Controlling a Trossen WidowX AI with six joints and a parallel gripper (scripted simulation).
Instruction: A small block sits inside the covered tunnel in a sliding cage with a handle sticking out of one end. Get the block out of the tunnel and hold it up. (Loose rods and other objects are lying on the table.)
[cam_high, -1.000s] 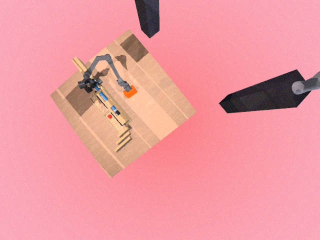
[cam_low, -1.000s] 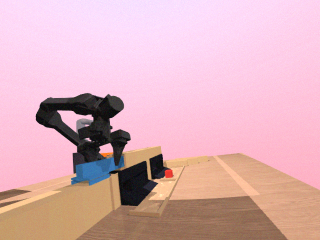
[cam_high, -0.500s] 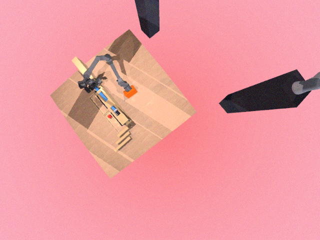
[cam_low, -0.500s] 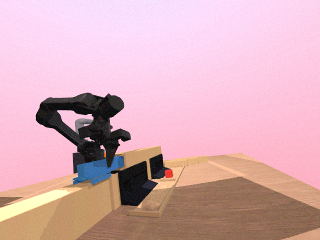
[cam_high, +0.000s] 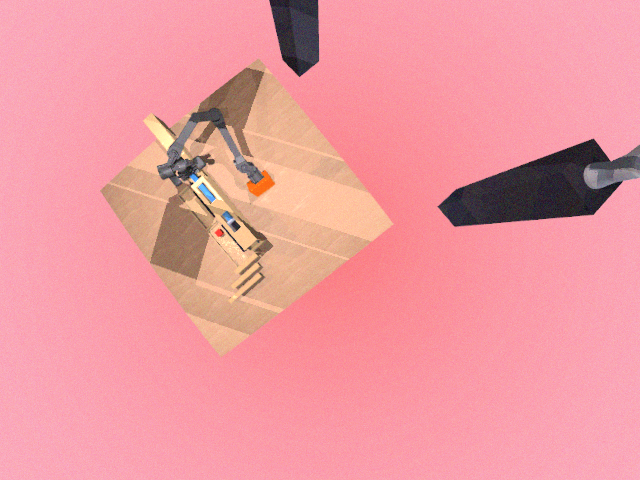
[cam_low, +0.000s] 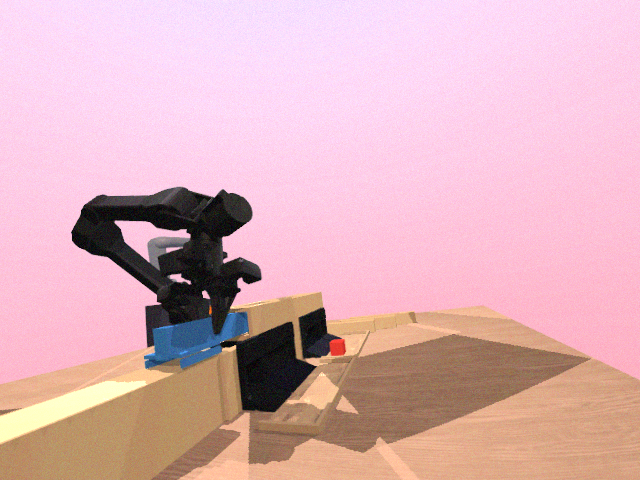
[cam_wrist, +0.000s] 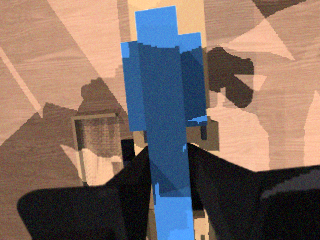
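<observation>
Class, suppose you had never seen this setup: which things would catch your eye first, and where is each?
First, the bright blue piece at the tunnel's end, with the dark jaws closed on it. Next, the small red cube on the low tray beside the tunnel, and the orange block at the arm's base.

From above, the tunnel ran parallel to the lower-left edge of the table — cube on the tray between — with rods towards the bottom corner.
</observation>
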